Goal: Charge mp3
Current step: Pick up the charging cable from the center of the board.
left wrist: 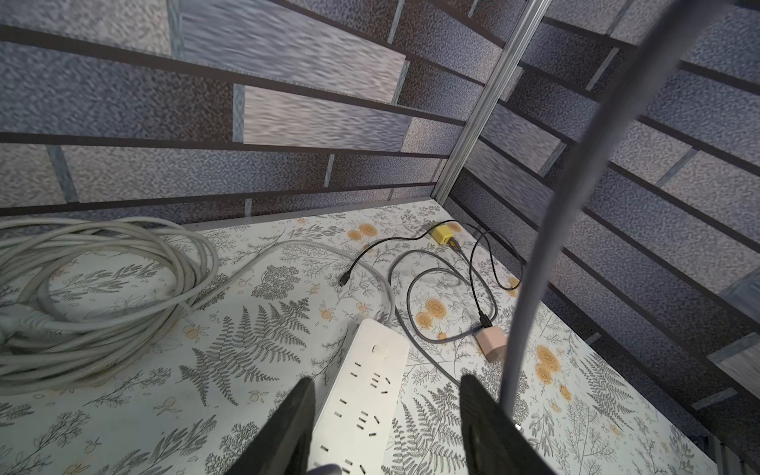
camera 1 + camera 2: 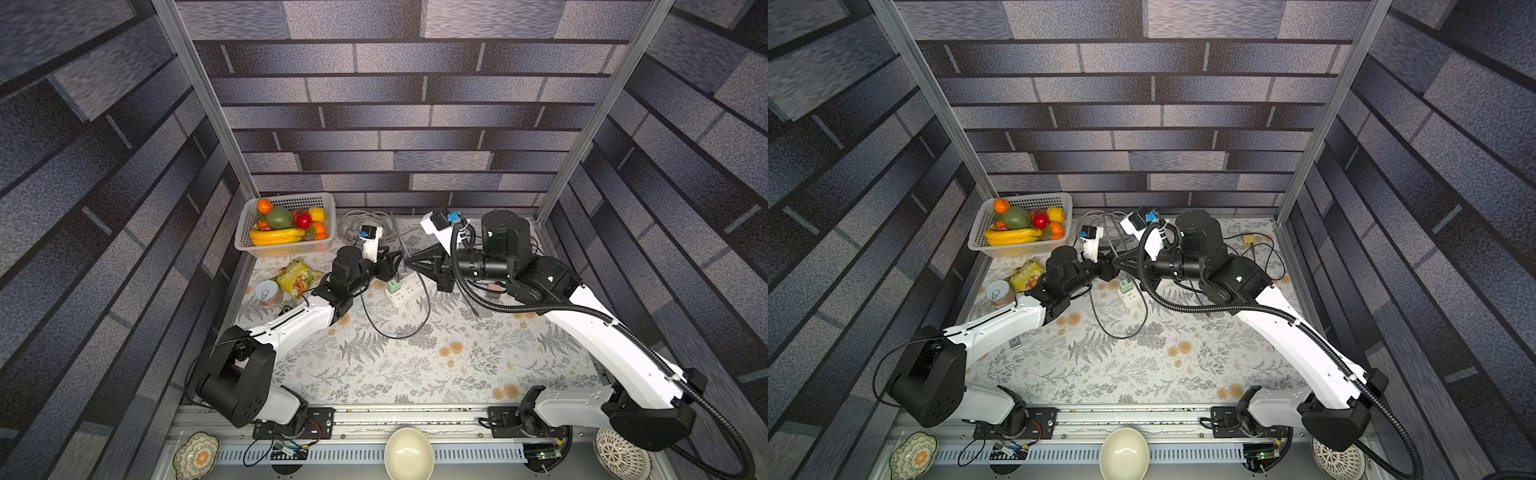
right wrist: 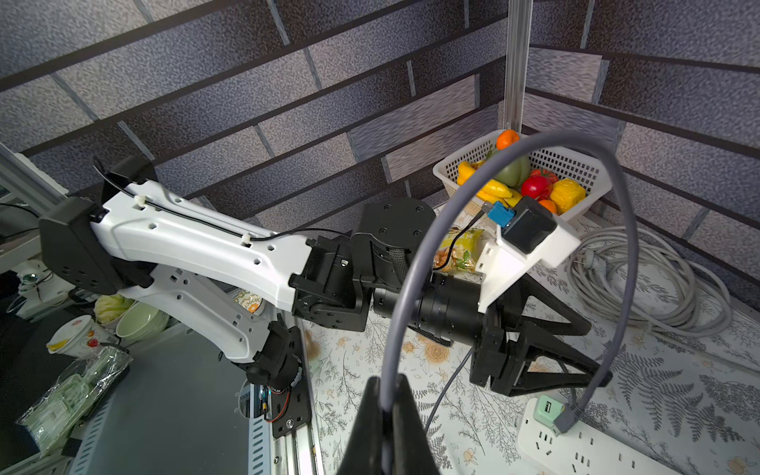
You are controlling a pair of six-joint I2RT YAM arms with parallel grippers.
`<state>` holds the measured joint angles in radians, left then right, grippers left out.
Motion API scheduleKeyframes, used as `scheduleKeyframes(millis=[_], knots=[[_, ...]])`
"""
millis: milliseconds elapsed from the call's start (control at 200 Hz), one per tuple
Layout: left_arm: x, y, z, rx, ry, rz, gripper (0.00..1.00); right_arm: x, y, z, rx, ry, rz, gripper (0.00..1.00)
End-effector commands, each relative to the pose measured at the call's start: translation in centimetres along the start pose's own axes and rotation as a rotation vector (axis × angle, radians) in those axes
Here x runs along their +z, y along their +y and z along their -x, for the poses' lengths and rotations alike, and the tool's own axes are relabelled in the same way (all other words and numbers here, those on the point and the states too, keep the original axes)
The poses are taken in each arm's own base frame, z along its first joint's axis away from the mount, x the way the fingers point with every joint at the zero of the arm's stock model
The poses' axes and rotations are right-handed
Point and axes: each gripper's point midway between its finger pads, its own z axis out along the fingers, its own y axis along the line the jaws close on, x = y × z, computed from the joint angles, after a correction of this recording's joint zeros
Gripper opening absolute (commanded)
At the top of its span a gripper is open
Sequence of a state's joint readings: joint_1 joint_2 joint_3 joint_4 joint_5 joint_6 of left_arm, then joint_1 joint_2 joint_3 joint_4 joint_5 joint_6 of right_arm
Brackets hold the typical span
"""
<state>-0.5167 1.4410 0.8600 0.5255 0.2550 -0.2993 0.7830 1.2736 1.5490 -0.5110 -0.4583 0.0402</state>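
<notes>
Set on a wide flowery table [image 2: 415,365]. Looks like the plugging-in step, not done yet. Pinches a long grey cable [image 3: 571,134] tight in the right gripper [image 3: 386,386], pressed together on it, looped up and over. Holds the left gripper [image 1: 386,382] spread apart, well above the white power strip [image 3: 608,448], close by the hanging end of the cable, with nothing gripped as far as can be seen. Shows a small green charger [image 3: 545,411] stuck in the strip, slot facing up. Hangs the grey plug [image 3: 565,420] right against that charger, seemingly not in the slot. Leaves the little silver mp3 [image 2: 1016,342] lying flat on the table beside the left arm [image 2: 1000,320], near a can [image 2: 998,293], with no cable on it as far as can be told. Next, probably: catch the cable just above the plug, line the plug up with the slot, push straight down, gently. After that, carry the other end over to the mp3 and push it in.
</notes>
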Motion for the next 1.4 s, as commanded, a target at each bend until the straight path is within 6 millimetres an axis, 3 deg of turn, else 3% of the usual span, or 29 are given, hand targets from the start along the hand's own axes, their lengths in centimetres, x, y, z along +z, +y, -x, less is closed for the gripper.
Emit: scheduleKeyframes(millis=[0, 296, 516, 606, 777, 1022, 1217, 1398], knots=[[0.2, -1.6, 2.5, 0.008, -0.072, -0.084, 0.58, -1.1, 0.8, 1.0, -0.01, -0.048, 0.021, 0.0], [0.0, -2.4, 2.1, -0.014, -0.065, -0.142, 0.57, -0.7, 0.3, 0.5, -0.01, -0.033, 0.007, 0.0], [-2.1, 1.4, 1.9, -0.149, -0.095, -0.077, 0.66, -0.6, 0.2, 0.5, -0.01, -0.026, -0.002, 0.0], [-3.3, 1.8, 1.8, -0.157, -0.103, -0.072, 0.69, -0.6, 0.1, 0.5, -0.011, -0.024, -0.004, 0.0], [-4.4, 0.1, 1.4, -0.115, -0.089, -0.149, 0.78, -0.2, -0.1, 0.3, -0.009, -0.015, -0.008, 0.0], [-4.9, -2.6, 0.2, -0.065, -0.057, -0.277, 0.81, 0.0, -0.3, 0.3, -0.002, -0.005, -0.009, 0.0], [-3.5, -3.7, -0.5, -0.031, 0.002, -0.292, 0.81, 0.2, -0.3, 0.2, 0.005, -0.002, -0.006, 0.0], [-1.5, -3.0, -0.3, -0.039, 0.021, -0.249, 0.79, 0.3, -0.3, 0.1, 0.009, 0.002, -0.003, 0.0]])
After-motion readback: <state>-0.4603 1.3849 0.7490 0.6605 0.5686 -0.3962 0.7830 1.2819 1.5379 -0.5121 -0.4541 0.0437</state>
